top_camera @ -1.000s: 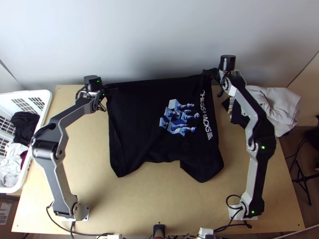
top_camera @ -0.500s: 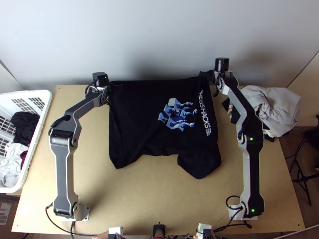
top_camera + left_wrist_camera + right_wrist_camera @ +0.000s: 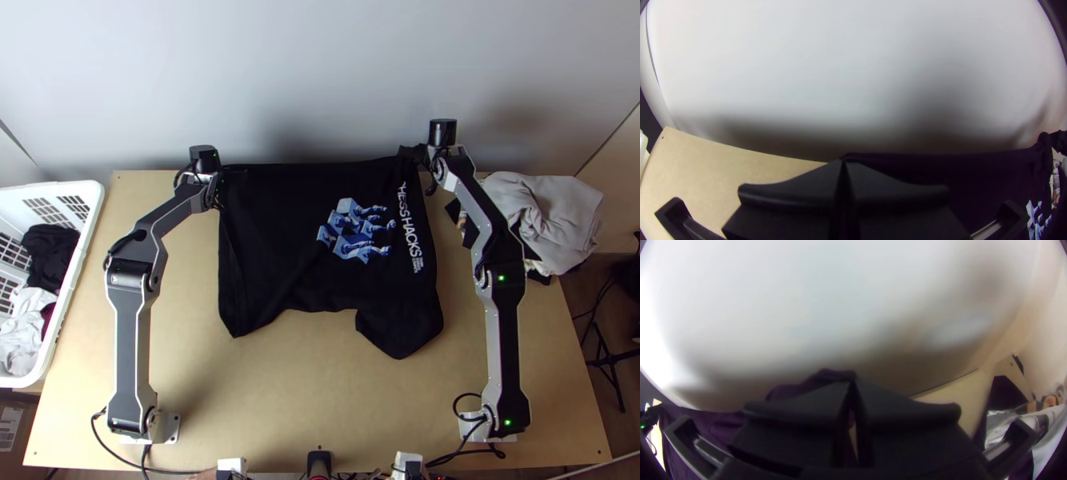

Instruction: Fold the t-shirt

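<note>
Shifted slightly, black t-shirt [image 3: 272,240], white lettering [image 3: 411,232]

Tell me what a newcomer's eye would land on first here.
First, the big black t-shirt spread in the middle of the table, with its blue-and-white print toward the right. Next, its far edge, drawn out between the left tool and the right tool, each pinching it near one end. Then the white basket of clothes at the left edge.
</note>
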`<control>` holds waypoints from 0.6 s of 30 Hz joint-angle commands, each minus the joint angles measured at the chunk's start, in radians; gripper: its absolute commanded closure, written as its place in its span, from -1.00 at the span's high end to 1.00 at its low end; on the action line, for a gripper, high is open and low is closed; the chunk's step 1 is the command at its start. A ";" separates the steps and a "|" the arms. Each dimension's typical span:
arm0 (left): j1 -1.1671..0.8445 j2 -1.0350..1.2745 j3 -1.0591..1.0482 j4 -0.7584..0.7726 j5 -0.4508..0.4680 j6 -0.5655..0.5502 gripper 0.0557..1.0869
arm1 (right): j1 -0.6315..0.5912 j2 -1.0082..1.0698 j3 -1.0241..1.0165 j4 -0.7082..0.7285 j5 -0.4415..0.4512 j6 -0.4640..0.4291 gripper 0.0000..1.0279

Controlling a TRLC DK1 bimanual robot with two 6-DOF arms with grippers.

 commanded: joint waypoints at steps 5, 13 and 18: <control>0.001 -0.037 -0.054 -0.044 0.001 -0.014 -0.93 | 0.016 -0.020 -0.024 -0.053 -0.001 0.010 -0.95; -0.003 -0.105 -0.055 -0.101 0.004 -0.097 0.05 | 0.057 -0.069 -0.034 -0.053 -0.001 0.048 0.32; -0.010 -0.204 -0.051 -0.188 0.013 -0.147 0.33 | 0.082 -0.130 -0.038 -0.074 -0.001 0.066 0.93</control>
